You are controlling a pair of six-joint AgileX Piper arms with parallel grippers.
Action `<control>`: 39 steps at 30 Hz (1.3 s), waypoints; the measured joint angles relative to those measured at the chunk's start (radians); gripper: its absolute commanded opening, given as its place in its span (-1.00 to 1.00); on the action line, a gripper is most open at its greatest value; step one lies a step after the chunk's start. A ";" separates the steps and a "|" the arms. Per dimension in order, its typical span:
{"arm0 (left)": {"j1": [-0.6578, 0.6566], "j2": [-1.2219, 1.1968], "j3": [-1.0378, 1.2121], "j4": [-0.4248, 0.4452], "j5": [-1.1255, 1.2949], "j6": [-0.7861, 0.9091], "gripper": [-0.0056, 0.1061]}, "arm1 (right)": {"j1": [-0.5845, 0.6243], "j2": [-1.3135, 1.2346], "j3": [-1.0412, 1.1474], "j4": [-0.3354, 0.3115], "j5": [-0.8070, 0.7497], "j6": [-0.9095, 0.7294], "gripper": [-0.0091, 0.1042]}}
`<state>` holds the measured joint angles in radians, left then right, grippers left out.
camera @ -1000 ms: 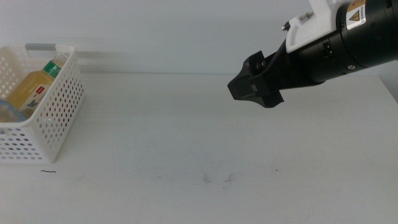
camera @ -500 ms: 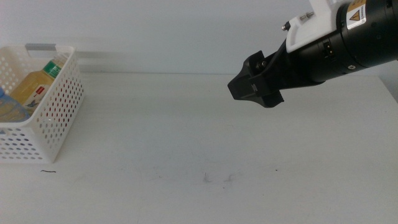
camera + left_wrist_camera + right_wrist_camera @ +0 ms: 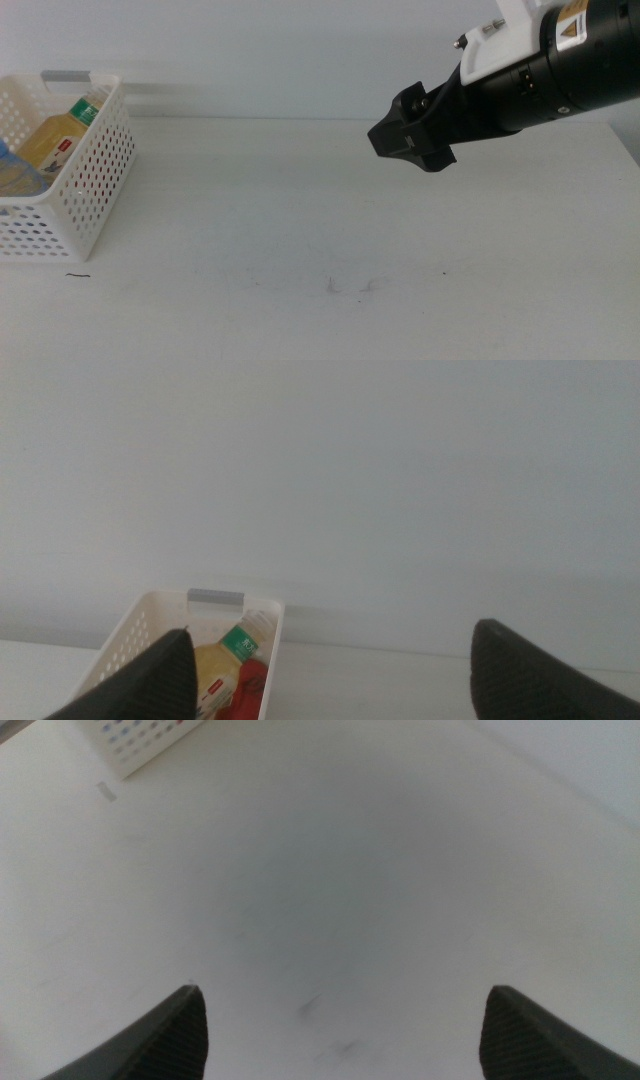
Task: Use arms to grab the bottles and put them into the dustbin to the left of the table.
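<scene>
With the yellow juice bottle (image 3: 52, 142) and red can (image 3: 247, 684) lying inside the dustbin (image 3: 88, 200), I judge the loading finished, so my right gripper (image 3: 408, 133) hangs well right of it, both grippers' jaws apart and empty, needing only retreat.

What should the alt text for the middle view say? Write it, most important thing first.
A black robot arm reaches in from the right, its right gripper hanging above a bare white table. At the left edge stands a white perforated dustbin holding a yellow juice bottle with a green-and-white top, and something bluish at the frame edge.
</scene>
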<state>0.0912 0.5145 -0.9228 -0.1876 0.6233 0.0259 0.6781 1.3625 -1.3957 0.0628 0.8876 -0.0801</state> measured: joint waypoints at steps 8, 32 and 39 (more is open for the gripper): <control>0.000 -0.092 0.229 -0.032 -0.167 0.002 0.78 | -0.157 -0.219 0.369 -0.001 -0.412 0.000 0.44; 0.000 -0.511 0.873 -0.001 -0.301 0.002 0.78 | -0.680 -1.357 1.326 -0.113 -0.670 0.000 0.44; 0.000 -0.511 0.919 0.040 -0.325 0.002 0.78 | -0.681 -1.358 1.390 -0.113 -0.697 0.000 0.44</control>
<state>0.0912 0.0035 -0.0038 -0.1472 0.2980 0.0278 -0.0031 0.0043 -0.0054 -0.0499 0.1905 -0.0801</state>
